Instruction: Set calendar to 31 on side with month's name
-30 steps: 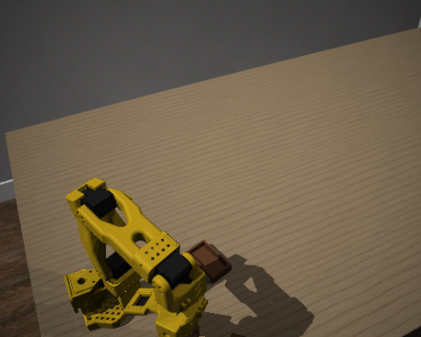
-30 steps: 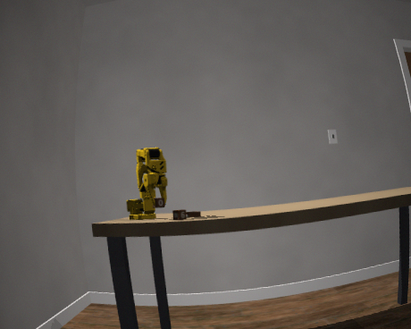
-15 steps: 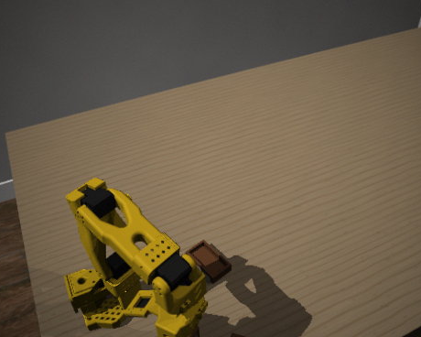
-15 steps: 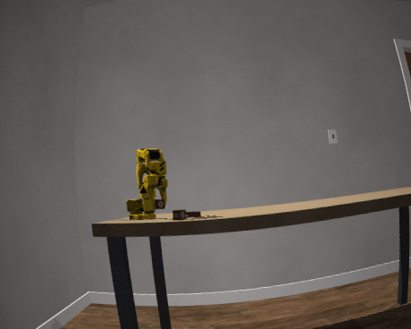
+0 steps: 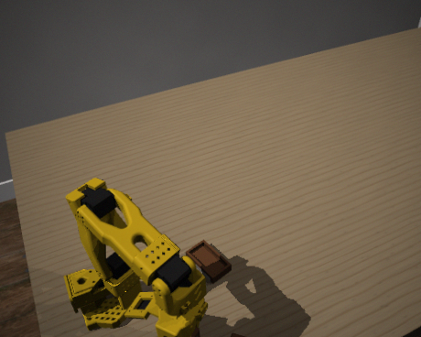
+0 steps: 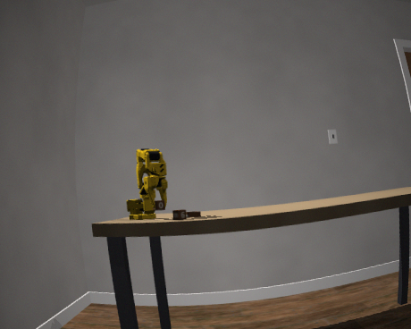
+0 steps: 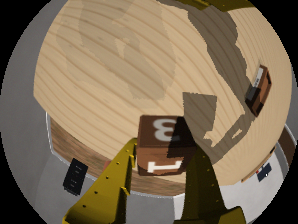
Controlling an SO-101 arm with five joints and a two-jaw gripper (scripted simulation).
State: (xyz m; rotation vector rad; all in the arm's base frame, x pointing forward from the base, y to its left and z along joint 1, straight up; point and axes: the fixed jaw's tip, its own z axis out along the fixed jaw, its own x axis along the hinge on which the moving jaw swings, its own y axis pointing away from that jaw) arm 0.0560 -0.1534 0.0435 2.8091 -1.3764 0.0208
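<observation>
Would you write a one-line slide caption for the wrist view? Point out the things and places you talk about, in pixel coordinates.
The yellow gripper (image 5: 196,333) (image 6: 160,206) (image 7: 162,155) holds a brown cube (image 6: 160,205) (image 7: 154,131) with white digits 3 and 1 showing.
</observation>
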